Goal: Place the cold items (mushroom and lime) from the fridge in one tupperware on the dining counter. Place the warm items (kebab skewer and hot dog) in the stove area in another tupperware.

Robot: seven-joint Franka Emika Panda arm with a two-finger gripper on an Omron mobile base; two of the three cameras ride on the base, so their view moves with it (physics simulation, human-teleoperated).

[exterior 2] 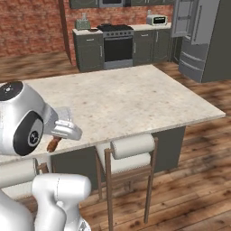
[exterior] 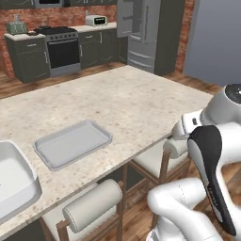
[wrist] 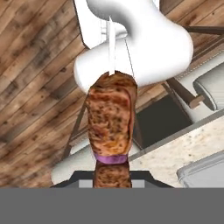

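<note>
The kebab skewer, browned meat chunks with a purple slice on a pale stick, hangs down from my gripper, which is shut on its upper end. In the right base view a brown tip of the kebab skewer hangs below the hand, just off the near edge of the dining counter. A shallow grey tupperware lies on the counter ahead and to the left, and its corner shows in the hand view. The fingertips are hidden behind the meat.
A white basin-like container sits at the counter's left end. Padded stools stand along the near side of the counter. The stove and the fridge are against the far brick wall.
</note>
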